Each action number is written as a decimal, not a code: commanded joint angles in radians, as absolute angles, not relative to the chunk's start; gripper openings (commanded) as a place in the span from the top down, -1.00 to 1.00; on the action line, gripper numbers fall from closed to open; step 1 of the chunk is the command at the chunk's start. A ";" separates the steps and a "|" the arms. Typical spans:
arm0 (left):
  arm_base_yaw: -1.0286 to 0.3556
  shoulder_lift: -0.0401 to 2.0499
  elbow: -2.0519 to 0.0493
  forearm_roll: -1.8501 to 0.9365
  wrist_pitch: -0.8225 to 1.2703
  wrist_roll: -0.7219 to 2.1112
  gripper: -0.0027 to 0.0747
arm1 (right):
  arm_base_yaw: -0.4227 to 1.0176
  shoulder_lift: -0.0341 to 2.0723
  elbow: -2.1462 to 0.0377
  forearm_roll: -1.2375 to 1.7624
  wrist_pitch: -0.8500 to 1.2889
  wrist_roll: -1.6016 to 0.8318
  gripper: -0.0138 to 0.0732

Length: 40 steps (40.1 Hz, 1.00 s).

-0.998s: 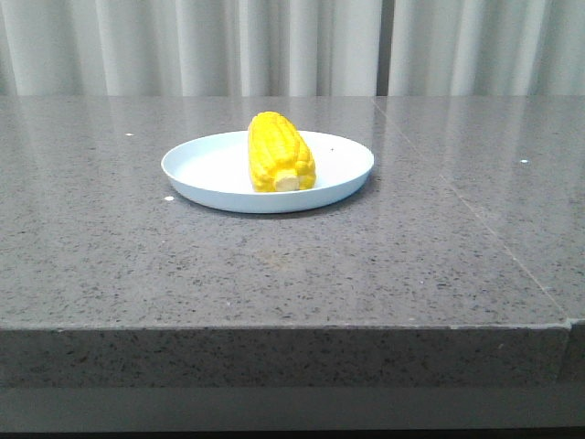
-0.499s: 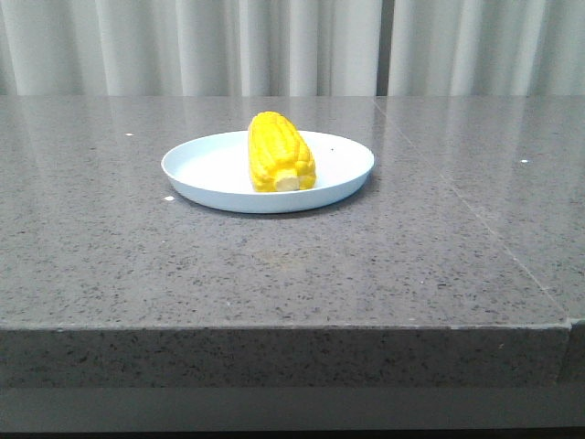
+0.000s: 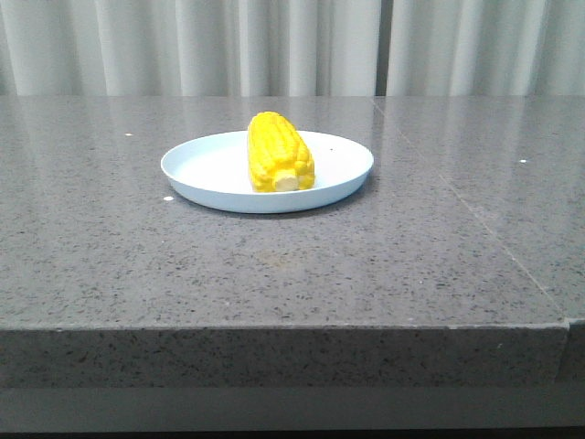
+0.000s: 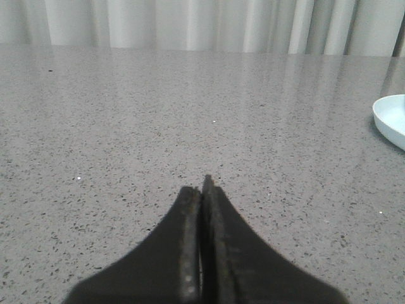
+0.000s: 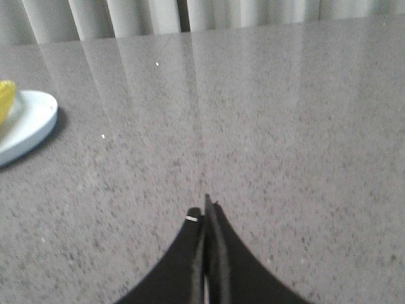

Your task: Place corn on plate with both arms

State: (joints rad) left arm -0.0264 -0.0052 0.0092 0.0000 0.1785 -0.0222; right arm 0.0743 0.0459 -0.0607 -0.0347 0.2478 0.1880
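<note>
The yellow corn (image 3: 280, 152) lies on the pale blue-white plate (image 3: 206, 168) in the front view, its cream stub end toward the camera. No arm shows in the front view. My left gripper (image 4: 202, 187) is shut and empty over bare table, with the plate's edge (image 4: 391, 120) far off to one side. My right gripper (image 5: 205, 212) is shut and empty over bare table; the plate (image 5: 28, 125) and a sliver of the corn (image 5: 6, 100) show at the frame's edge.
The grey speckled stone table (image 3: 292, 265) has its front edge close to the camera. Pale curtains (image 3: 292, 46) hang behind the table. A seam (image 3: 484, 219) runs through the tabletop at the right.
</note>
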 commanded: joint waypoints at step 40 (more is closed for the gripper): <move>-0.026 -0.022 0.032 -0.006 0.089 -0.022 0.98 | 0.069 -0.028 0.005 -0.030 0.154 0.151 0.85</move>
